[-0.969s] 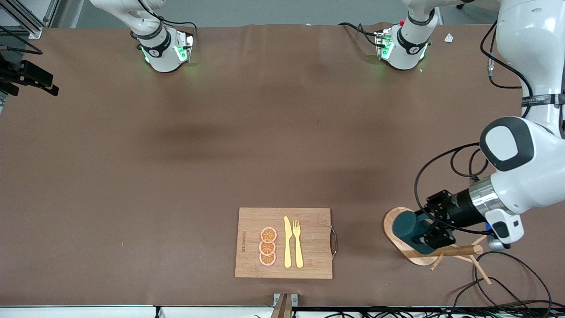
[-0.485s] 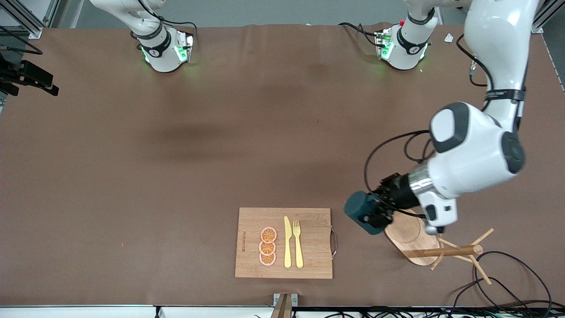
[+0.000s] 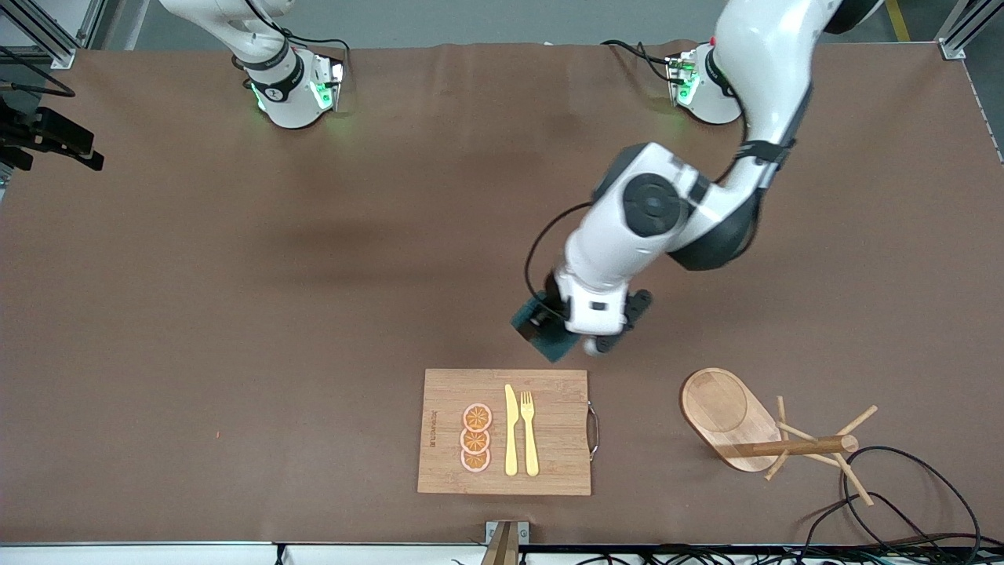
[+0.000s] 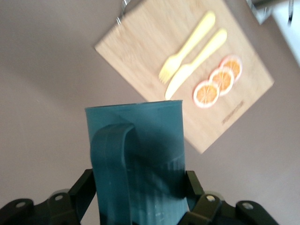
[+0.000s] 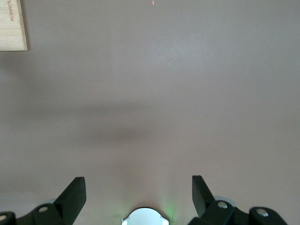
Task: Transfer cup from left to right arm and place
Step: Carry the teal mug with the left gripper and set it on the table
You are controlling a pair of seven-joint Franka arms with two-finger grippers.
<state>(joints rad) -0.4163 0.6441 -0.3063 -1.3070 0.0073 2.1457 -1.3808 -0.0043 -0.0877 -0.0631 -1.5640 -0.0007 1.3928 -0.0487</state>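
The cup (image 3: 540, 333) is a dark teal ribbed mug. It hangs in the air over the brown table, just off the cutting board's edge that faces the robots. My left gripper (image 3: 551, 323) is shut on it, mostly hidden under the white wrist. In the left wrist view the cup (image 4: 140, 150) fills the space between the black fingers (image 4: 196, 186), with its handle turned toward the camera; my left gripper (image 4: 139, 183) clamps its ribbed sides. My right gripper (image 5: 138, 185) is open and holds nothing, high over bare table. It is at the far left edge of the front view.
A wooden cutting board (image 3: 549, 392) near the front edge carries a yellow knife (image 3: 511, 431), a yellow fork (image 3: 529, 431) and three orange slices (image 3: 475, 438). A wooden mug stand (image 3: 733, 416) lies toward the left arm's end, beside black cables (image 3: 902, 494).
My left arm has swung the cup away from the wooden stand toward the middle of the table, to a spot by the cutting board. The right gripper has stayed open.
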